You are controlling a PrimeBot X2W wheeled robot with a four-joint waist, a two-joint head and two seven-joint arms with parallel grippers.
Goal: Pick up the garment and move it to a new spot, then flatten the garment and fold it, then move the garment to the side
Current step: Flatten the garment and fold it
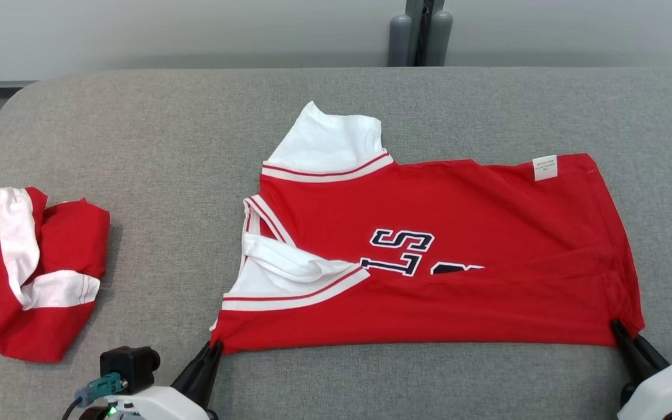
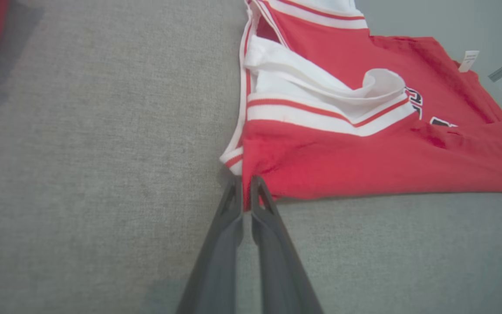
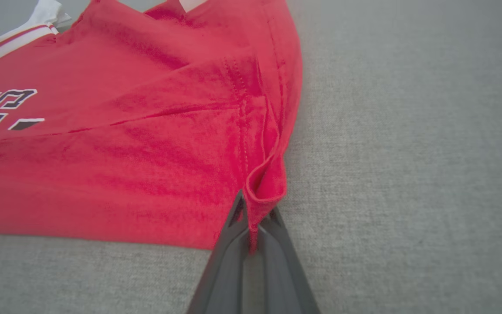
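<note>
1. Now the red shirt (image 1: 458, 204) lies spread out on the grey desk (image 1: 155, 146).
2. The left claw (image 1: 216, 345) is pinched on its near left corner.
3. The right claw (image 1: 616, 326) is pinched on its near right corner.
4. Another red bundle (image 1: 32, 274) sits far left.

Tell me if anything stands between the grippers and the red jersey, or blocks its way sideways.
Nothing between them: the left gripper and right gripper are each shut on a near corner of the red jersey. A crumpled red-and-white garment lies on the robot's left; a move that way may meet it.
</note>
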